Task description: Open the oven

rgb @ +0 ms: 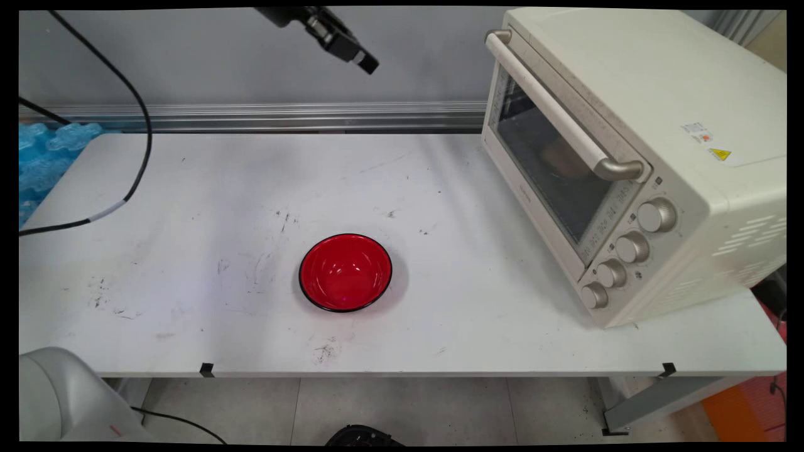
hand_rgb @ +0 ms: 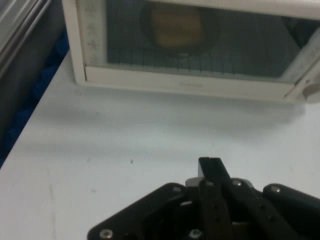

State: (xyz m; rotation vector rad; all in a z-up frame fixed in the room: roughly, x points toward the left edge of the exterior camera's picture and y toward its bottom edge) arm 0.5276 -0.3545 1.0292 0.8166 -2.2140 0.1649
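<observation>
Black two-finger gripper hangs high at the top of the main view, well above the white table and angled down toward the right; in the hand view its fingers sit pressed together, jaws closed, nothing between them. Straight ahead of the hand is the cream-coloured toaster oven on the table's right side, door closed, long metal handle across the top of the glass; four round knobs run down its front panel. Behind the glass, a brownish rounded item rests on the rack inside; what it is, I can't tell. Down on the table, near the middle and well apart from the oven, a glossy red bowl with a black rim stands upright; the gripper is nowhere near touching it. Black cable loops over the table's left side.
</observation>
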